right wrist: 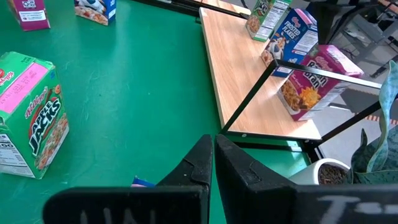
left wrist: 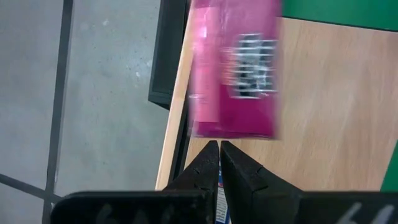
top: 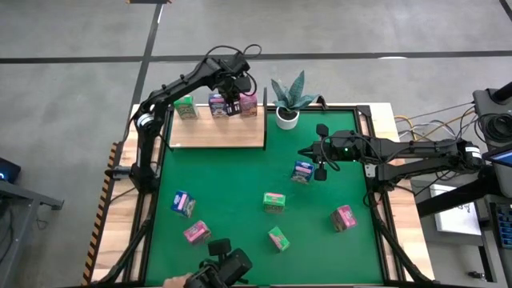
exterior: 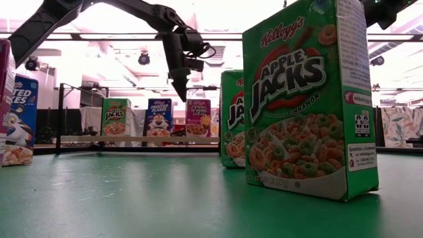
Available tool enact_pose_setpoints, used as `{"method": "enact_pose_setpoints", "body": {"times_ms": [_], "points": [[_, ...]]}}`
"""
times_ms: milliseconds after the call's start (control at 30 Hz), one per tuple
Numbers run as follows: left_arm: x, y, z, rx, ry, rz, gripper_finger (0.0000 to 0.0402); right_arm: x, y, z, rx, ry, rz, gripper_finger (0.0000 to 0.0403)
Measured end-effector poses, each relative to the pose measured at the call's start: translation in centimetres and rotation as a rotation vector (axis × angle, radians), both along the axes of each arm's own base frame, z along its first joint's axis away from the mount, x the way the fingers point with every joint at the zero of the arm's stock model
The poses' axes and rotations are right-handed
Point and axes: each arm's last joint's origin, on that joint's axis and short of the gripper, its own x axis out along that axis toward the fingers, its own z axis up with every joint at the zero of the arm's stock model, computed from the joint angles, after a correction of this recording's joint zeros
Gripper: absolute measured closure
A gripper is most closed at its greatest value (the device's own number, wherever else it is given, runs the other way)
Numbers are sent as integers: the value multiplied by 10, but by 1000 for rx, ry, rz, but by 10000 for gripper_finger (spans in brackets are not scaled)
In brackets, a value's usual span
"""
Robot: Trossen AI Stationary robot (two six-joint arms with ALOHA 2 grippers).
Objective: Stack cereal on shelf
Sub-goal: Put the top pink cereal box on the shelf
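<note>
Printed card cereal cartons (exterior: pixel 307 99), light-wood shelf (top: pixel 216 132), matt green felt table (top: pixel 240 172).

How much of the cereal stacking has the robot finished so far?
Three cartons already stand on the shelf: a green one, a blue one and a pink one. Nothing is in hand: the left gripper hovers above the shelf cartons with jaws shut and empty, the right gripper is shut beside a blue carton. Six cartons remain on the green table.
</note>
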Motion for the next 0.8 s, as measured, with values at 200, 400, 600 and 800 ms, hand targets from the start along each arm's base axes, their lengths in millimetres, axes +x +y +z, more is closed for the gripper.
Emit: {"method": "enact_pose_setpoints", "body": {"times_ms": [200,400,600,800], "points": [[-1,-7,12,-21,9,11,402,0,0,0,0,0,0,394],[10,-26,19,-190,-109,-97,402,0,0,0,0,0,1,394],[25,-38,1,-120,-56,-121,402,0,0,0,0,1,1,394],[26,-32,-9,9,9,-65,402,0,0,0,0,1,1,394]]}}
